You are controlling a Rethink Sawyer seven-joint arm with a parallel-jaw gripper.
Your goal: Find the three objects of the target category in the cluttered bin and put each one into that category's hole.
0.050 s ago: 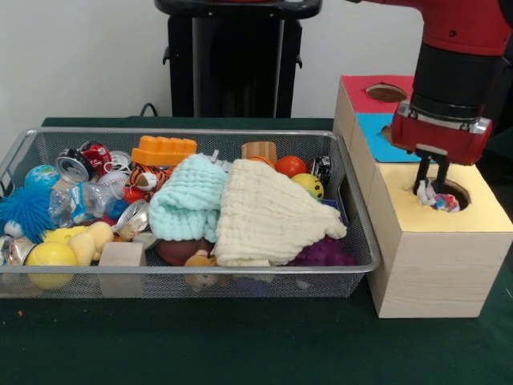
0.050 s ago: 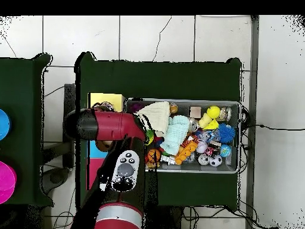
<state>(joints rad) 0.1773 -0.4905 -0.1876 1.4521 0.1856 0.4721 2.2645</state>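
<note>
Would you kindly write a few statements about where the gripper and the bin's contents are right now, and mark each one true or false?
1. The gripper hangs over the hole in the yellow box top. True.
2. The gripper holds nothing. False: a small white and pink object sits between its fingers.
3. A cream cloth lies beside a mint green cloth in the wire bin. True.
4. The orange toy brick lies on the table outside the bin. False: it is in the bin, toward its far side.
5. The box with the holes stands inside the bin. False: it stands beside it.
</note>
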